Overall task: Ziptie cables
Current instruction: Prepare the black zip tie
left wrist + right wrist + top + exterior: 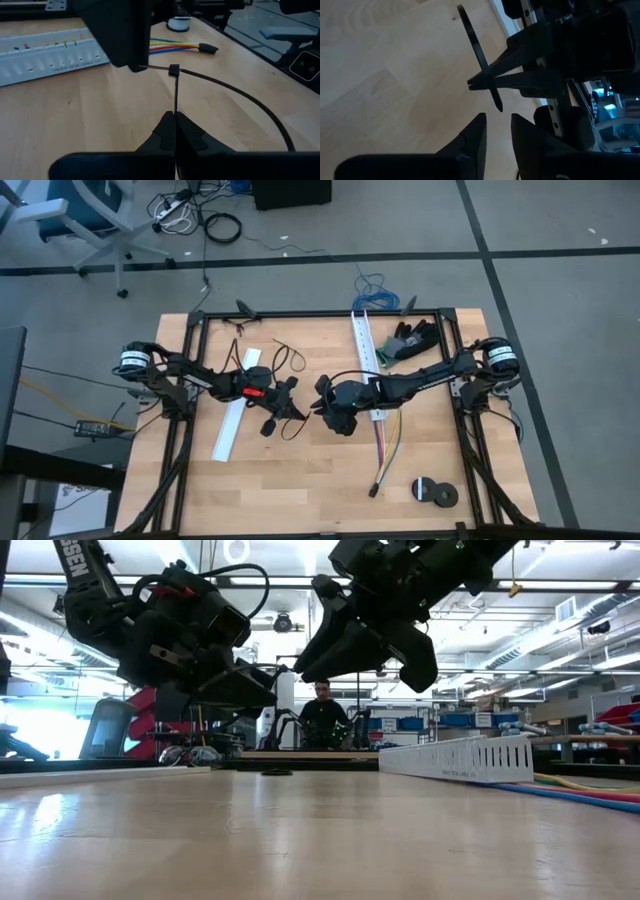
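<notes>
We note left gripper (175,131) clamped on looped ziptie (235,92) above table (300,480); right gripper (497,131) slightly parted, empty.

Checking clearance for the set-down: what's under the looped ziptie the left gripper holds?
Bare wooden table lies under the ziptie, which the left gripper holds shut. Cables lie farther off. The gripper body hides what is directly beneath the fingers.

Dark arms, white base bands; left claw (293,395) apparently red-marked.
</notes>
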`<action>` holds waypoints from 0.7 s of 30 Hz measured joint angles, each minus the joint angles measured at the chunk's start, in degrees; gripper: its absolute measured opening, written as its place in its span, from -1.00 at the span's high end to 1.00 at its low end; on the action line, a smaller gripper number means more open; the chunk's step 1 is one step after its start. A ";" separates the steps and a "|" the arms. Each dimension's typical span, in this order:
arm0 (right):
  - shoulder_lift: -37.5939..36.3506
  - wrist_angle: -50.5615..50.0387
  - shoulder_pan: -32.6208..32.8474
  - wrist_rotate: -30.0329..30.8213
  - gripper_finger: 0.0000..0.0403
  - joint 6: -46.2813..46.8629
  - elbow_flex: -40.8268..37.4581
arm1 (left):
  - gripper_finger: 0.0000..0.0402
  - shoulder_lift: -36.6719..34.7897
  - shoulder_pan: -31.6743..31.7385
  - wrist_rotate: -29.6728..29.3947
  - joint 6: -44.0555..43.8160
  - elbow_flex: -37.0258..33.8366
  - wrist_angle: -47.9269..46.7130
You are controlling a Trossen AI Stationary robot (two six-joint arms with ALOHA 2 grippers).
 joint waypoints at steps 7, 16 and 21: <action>0.00 0.29 0.02 -0.38 0.64 -0.49 0.00 | 1.00 0.00 0.00 -1.60 -1.77 0.04 0.11; 0.00 0.92 0.00 -1.89 0.64 -0.53 -0.02 | 1.00 0.00 0.00 -2.34 -2.22 1.06 -0.14; 0.00 0.85 -0.35 -1.89 0.64 -0.53 -0.02 | 1.00 0.00 0.00 -2.33 -1.40 2.48 -1.16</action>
